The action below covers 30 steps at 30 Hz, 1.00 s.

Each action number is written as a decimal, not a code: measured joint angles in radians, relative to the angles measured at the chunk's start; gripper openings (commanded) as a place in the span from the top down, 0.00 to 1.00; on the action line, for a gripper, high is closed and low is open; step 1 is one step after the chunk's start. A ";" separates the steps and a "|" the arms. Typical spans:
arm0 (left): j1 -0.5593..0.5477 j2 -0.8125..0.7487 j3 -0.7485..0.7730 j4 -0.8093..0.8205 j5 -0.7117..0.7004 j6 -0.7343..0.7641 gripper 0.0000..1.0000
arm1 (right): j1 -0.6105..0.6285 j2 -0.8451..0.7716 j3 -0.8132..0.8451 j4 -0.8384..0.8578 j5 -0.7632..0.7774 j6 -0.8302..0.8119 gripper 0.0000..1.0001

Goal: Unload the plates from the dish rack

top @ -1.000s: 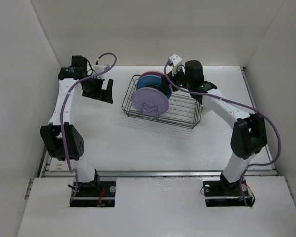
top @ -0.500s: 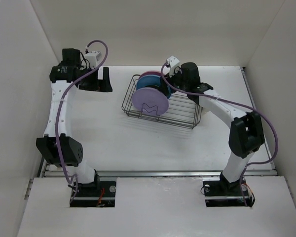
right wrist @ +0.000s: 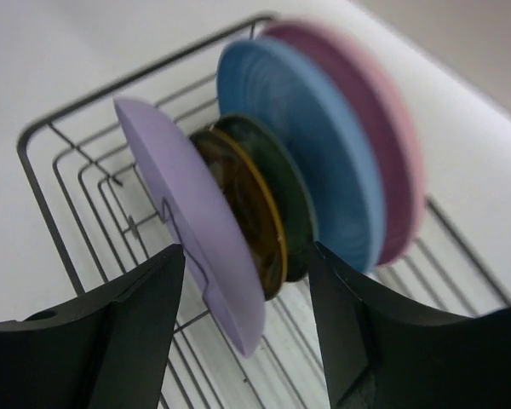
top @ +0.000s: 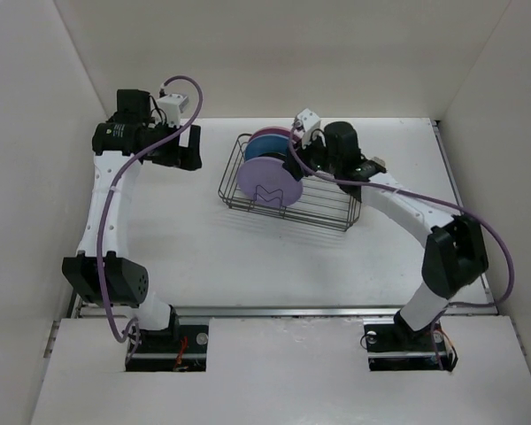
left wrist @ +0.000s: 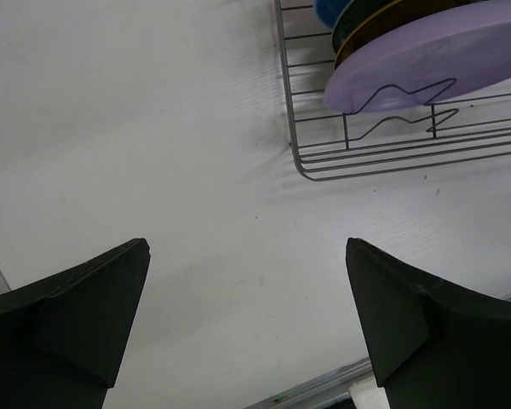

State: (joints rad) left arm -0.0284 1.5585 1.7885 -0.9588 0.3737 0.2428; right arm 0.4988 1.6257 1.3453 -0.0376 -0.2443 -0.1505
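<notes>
**A:** What stands before my right gripper (right wrist: pixel 245 251)?

**B:** At least five plates, on edge in the dish rack (right wrist: pixel 77 183), a black wire basket.

**A:** Their order, going outward from my hand?

**B:** Nearest, in line with the gap between the jaws, I read the lavender plate (right wrist: pixel 196 230), a wavy divider wire crossing its face. Just behind it is the small dark-rimmed plate (right wrist: pixel 255 213), amber-faced. Then a small dark green plate, then the light blue plate (right wrist: pixel 315 153). Farthest is the pink plate (right wrist: pixel 396 162), blurred. All are parallel and close-packed.
</notes>
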 measured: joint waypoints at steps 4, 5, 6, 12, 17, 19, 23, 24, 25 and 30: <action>-0.001 -0.021 -0.029 0.010 -0.038 0.003 0.00 | 0.034 0.102 -0.003 -0.034 0.003 0.015 0.40; -0.002 -0.023 -0.041 0.012 -0.056 0.002 0.00 | 0.042 0.117 -0.006 -0.041 0.011 0.019 0.49; -0.003 -0.025 -0.056 0.016 -0.075 0.002 0.00 | 0.047 0.129 -0.008 -0.042 0.027 0.024 0.59; -0.005 -0.026 -0.126 0.032 -0.155 -0.002 0.00 | 0.045 0.155 0.021 -0.032 0.113 -0.011 1.00; -0.014 -0.058 -0.169 0.048 -0.180 -0.002 0.00 | 0.079 0.105 0.003 -0.059 0.171 -0.043 1.00; -0.019 -0.078 -0.184 0.052 -0.179 -0.002 0.00 | 0.091 0.066 -0.022 -0.072 0.207 -0.065 1.00; -0.029 -0.096 -0.192 0.057 -0.160 -0.002 0.00 | 0.108 -0.050 -0.037 -0.055 0.284 -0.083 1.00; -0.032 -0.096 -0.192 0.059 -0.152 -0.002 0.00 | 0.110 -0.087 -0.036 -0.037 0.294 -0.082 1.00; -0.037 -0.096 -0.192 0.060 -0.141 -0.003 0.00 | 0.111 -0.121 -0.036 -0.018 0.298 -0.082 1.00; -0.063 -0.096 -0.187 0.064 -0.067 0.000 0.00 | 0.116 -0.159 0.055 -0.009 0.155 -0.049 1.00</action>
State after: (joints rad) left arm -0.0914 1.4624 1.6012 -0.8944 0.3069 0.2428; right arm 0.6147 1.4666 1.4002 -0.0463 -0.0895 -0.1993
